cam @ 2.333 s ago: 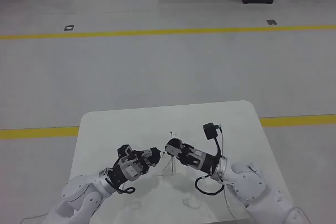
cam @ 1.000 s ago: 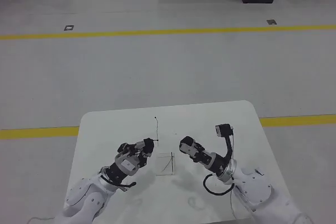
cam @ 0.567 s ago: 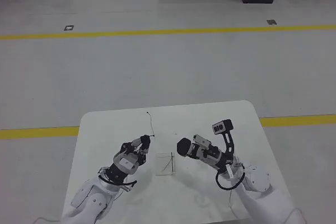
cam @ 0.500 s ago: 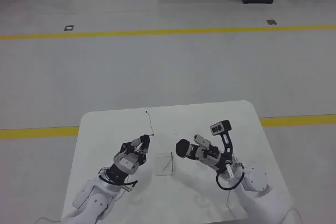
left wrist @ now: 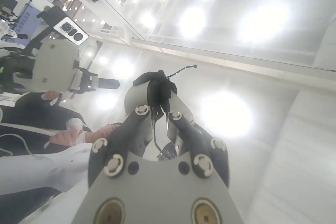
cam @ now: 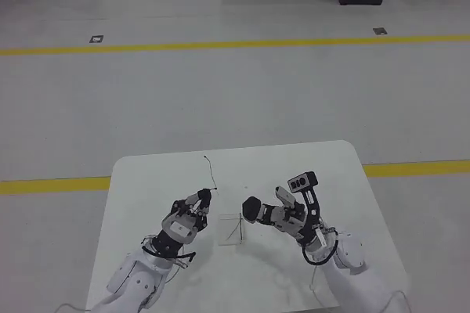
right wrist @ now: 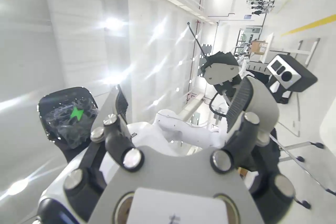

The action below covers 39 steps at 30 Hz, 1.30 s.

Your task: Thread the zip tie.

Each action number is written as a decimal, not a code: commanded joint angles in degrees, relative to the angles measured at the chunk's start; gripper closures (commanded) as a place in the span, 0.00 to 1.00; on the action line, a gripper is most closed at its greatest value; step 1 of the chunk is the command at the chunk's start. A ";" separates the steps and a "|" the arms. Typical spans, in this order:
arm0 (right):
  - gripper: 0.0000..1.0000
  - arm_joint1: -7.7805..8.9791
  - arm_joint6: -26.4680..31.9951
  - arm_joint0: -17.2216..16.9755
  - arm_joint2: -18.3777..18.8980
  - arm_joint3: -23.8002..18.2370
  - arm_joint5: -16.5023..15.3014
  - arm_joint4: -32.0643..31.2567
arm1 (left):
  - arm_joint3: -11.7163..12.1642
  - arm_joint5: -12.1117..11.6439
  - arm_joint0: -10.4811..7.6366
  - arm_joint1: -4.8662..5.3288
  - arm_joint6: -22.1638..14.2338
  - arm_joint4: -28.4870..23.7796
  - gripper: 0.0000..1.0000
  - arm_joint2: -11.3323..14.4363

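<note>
White table (cam: 133,176) with rounded corners, seen from above, on a grey floor (cam: 219,102) crossed by two yellow lines (cam: 219,46).

At the table's left: left arm (cam: 145,262) coming up from the near edge, forearm slanted toward mid-table, wrist bent back so the left gripper (left wrist: 158,92) tips upward; fingers (left wrist: 136,97) pinched tight on a thin black zip tie (right wrist: 197,40); longer part of the tie standing clear of the fingertips, free in the air, slanting toward the table's far side, small knob at its tip; a thinner stretch trailing back between the finger bases; touching nothing but the gripper.

Just right of that gripper, at mid-table between the two arms: small pale rectangle (cam: 224,235) lying flat; cannot tell whether shallow tray or sheet; on it, a few black strands (cam: 237,228), crossed, too thin to identify.

Further right: right arm (cam: 341,250) coming up from the near right edge, forearm pointing leftward toward mid-table; right gripper (right wrist: 181,101) turned to face the left one across the rectangle, well apart from it; fingers (right wrist: 237,101) spread wide, holding nothing; ribbed pad along the inner face of one finger.
</note>
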 commanded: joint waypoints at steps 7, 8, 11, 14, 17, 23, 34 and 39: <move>0.00 -1.62 2.30 2.46 -4.82 5.05 -0.33 13.68 | 3.28 -4.93 -1.83 -1.00 -5.07 -0.19 1.00 2.33; 0.00 -1.83 2.61 2.79 -5.44 5.66 -0.27 14.82 | 3.61 -5.34 -2.07 -1.06 -5.64 0.31 1.00 2.45; 0.00 -2.48 3.61 4.03 -7.16 7.28 -0.21 18.27 | 4.51 -6.59 -2.65 -1.30 -6.62 1.32 1.00 2.81; 0.00 -3.05 4.35 5.15 -8.59 8.64 0.17 20.33 | 5.26 -7.39 -3.22 -1.45 -7.16 3.05 1.00 3.01; 0.03 -3.53 4.86 6.14 -9.83 9.57 0.68 21.20 | 5.76 -8.03 -3.62 -1.53 -7.33 5.12 1.00 3.08; 0.26 -4.30 5.14 7.34 -11.76 10.89 2.06 21.93 | 6.40 -9.50 -4.30 -1.62 -7.81 9.30 1.00 2.91; 0.51 -5.39 5.74 8.40 -13.34 12.86 2.52 22.37 | 6.64 -9.75 -4.39 -1.98 -8.26 9.28 1.00 2.98; 0.53 -5.73 6.05 8.64 -13.64 13.54 2.77 21.91 | 6.62 -9.50 -4.32 -2.09 -8.37 9.29 1.00 2.91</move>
